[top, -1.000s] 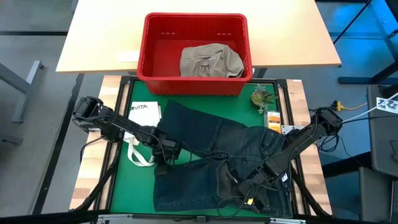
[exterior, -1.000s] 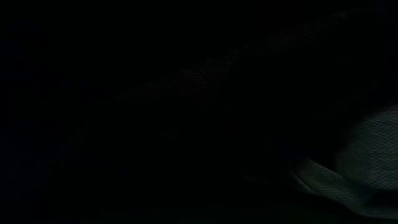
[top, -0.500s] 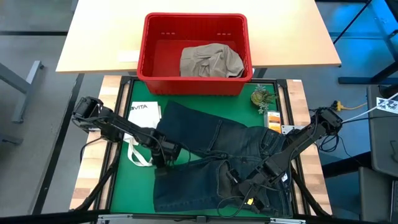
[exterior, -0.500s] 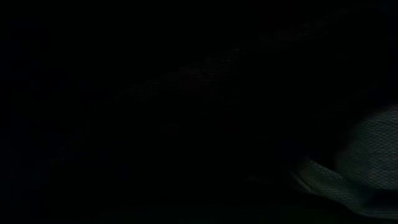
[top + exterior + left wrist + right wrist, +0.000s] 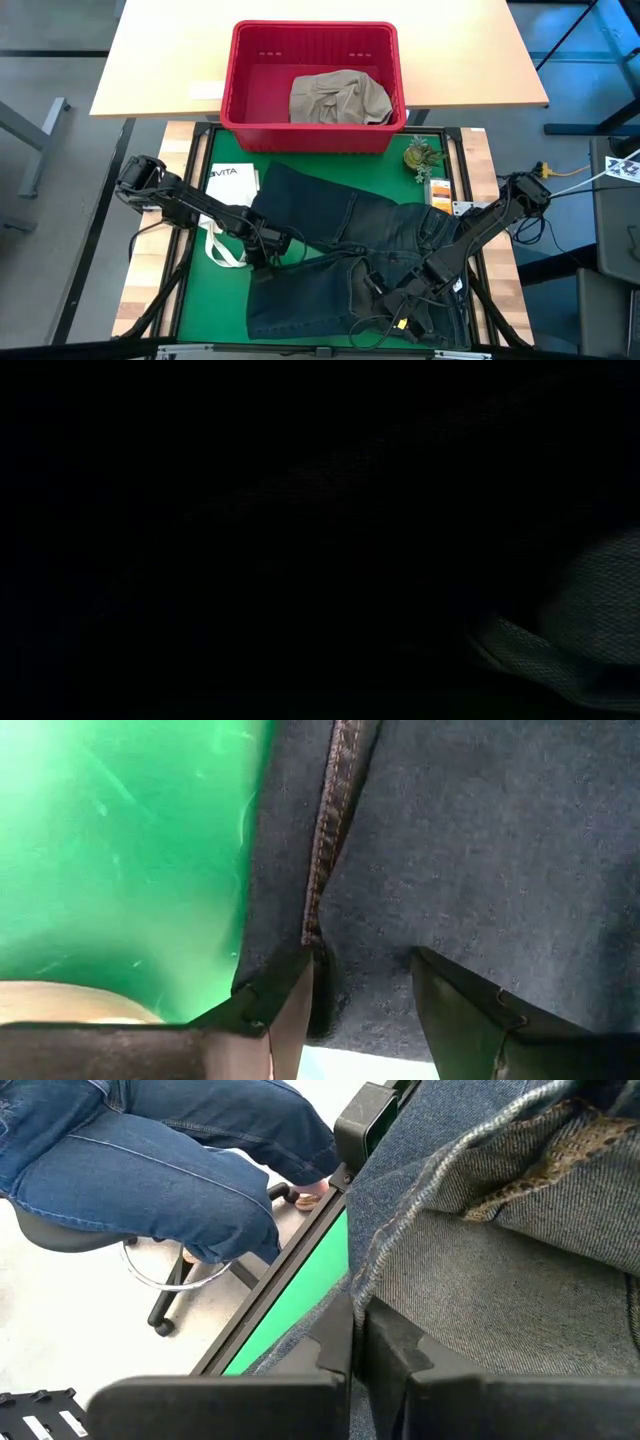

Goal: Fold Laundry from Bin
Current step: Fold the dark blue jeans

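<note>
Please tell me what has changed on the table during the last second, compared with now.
Nothing has visibly changed. The left gripper and right gripper remain on the dark jeans, and the khaki garment still lies in the red bin.

Left wrist view. Dark denim jeans: fills most of the frame, an orange-stitched seam running along its folded edge. Green mat: bare beside the denim edge. Left gripper: two dark fingers spread apart, denim edge lying between them, one finger at the seam's end. Pale curved strip: lies on the mat near that finger; identity unclear.
</note>
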Motion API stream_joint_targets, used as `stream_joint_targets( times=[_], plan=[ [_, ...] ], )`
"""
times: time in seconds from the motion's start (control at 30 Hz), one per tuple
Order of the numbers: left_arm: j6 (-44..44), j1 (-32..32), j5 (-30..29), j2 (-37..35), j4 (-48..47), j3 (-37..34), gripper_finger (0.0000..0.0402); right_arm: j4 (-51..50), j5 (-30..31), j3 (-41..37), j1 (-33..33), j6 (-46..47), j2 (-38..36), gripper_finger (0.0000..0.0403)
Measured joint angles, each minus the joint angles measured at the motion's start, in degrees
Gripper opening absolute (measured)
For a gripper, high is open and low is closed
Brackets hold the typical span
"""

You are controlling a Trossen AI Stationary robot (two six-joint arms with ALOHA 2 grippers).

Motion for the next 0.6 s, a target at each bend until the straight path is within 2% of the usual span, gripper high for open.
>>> stream_joint_targets(
  times=[0.1,0.2,0.43,0.6],
  plan=[
    [1.28,-0.62,1.56,0.00,0.00,0.00,0.0152,0.00,0.00,0.00,0.00,0.00,0.00,0.0017],
    [3.17,-1.68,2.95,0.00,0.01,0.00,0.0122,-0.04,0.00,0.00,0.00,0.00,0.00,0.0017],
    [3.20,-3.89,2.30,0.00,0.02,0.00,0.0015,0.00,0.00,0.00,0.00,0.00,0.00,0.0017],
    [1.43,-5.44,2.74,-0.22,-0.24,0.00,0.0007,0.00,0.06,0.00,-0.02,0.00,0.00,0.0017]
  ],
)
